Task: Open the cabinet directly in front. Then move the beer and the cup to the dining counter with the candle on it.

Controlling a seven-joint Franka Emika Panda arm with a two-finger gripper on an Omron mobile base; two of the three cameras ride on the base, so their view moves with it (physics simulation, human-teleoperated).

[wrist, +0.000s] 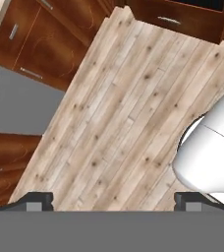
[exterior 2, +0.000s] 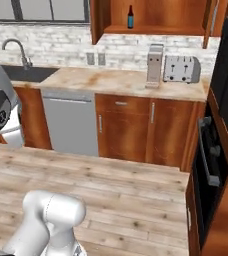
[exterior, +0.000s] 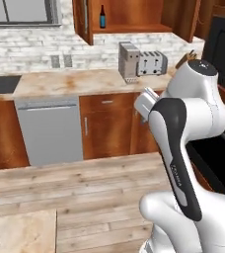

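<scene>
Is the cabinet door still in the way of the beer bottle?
No. The cabinet is open and the beer stands in plain sight on its shelf, nothing in front of it. The counter with the toaster sits lower down.

The cabinet (exterior: 129, 17) is hanging open above the table (exterior: 80, 81), and the beer (exterior: 102, 17) is standing on the shelf inside it; the coffee machine (exterior: 129, 62) is sitting on the table below the cabinet, with the toaster (exterior: 152, 63) just beside it on the right; the dishwasher (exterior: 49, 131) is sitting under the table, left of the coffee machine; the sink (exterior 2: 26, 72) is lying farther left along the table.
</scene>
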